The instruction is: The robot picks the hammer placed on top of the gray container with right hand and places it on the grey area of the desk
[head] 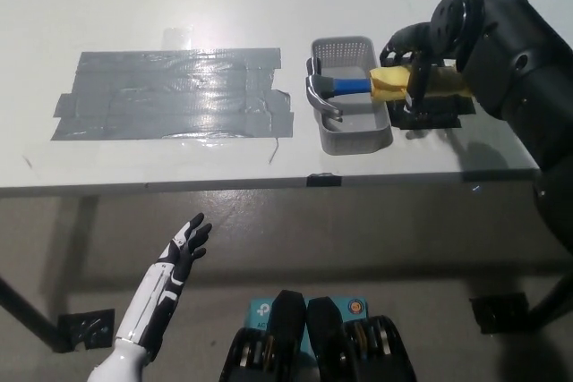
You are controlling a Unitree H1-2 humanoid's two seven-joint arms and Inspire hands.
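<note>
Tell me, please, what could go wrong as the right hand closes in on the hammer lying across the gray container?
1. The hammer lies across the gray container, its yellow grip jutting past the right rim. A one-sided grasp by the right hand could tip it into the bin.
2. The claw head may hook the left rim, dragging the light container.
3. The taped grey area lies far to the left, so a weak hold could slip in transit.

The left hand rests open in front of the desk.
</note>
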